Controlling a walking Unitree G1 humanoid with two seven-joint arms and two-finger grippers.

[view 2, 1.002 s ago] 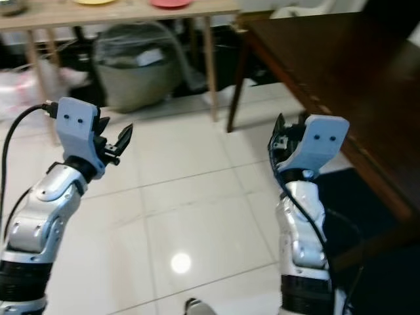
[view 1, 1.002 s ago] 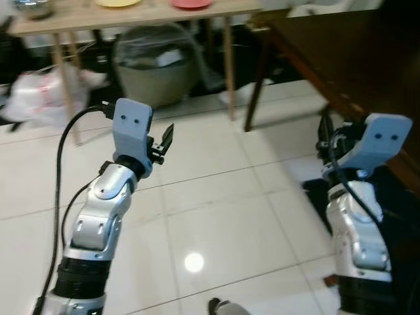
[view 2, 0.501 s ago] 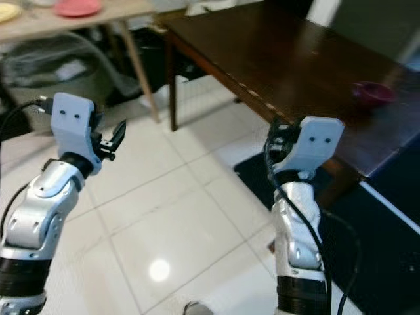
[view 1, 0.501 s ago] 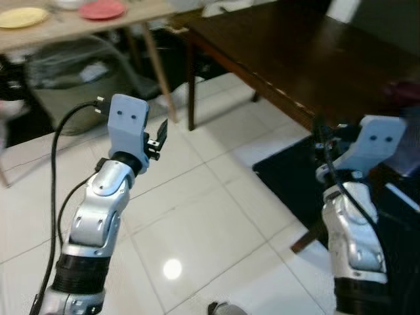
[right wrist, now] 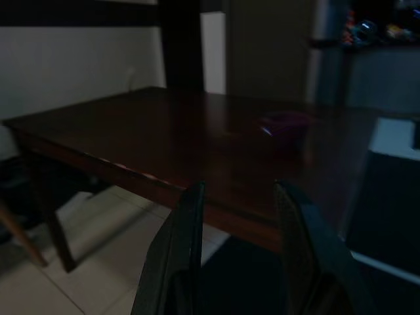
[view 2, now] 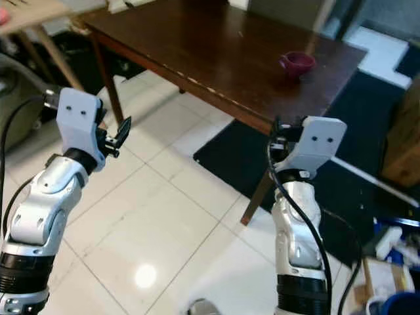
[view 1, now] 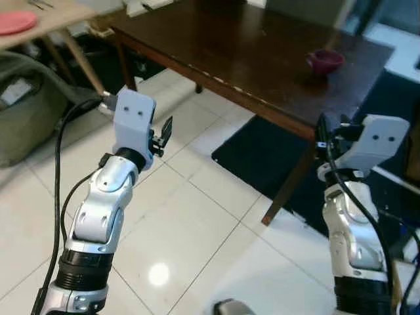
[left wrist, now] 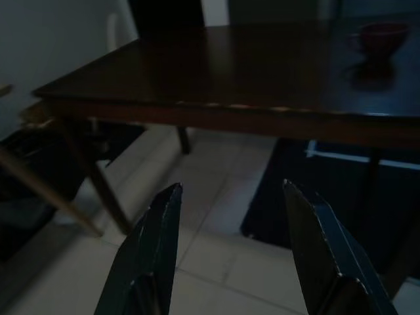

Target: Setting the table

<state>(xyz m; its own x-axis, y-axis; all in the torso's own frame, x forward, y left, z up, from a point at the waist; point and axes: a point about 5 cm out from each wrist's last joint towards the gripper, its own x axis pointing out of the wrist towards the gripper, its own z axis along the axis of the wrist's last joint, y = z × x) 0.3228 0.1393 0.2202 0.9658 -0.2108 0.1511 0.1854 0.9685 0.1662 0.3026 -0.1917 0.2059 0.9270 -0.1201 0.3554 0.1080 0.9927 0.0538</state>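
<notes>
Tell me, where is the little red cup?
The red cup sits on the dark wooden table, near its far right end, ahead of the right gripper.

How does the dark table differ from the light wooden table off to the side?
The dark table has a deep brown glossy top; the light table is pale wood. The dark table carries a small maroon cup, while the light table holds a pink plate. The dark table's leg stands straight and the light table's leg slants. Both stand on the white tiled floor.
</notes>
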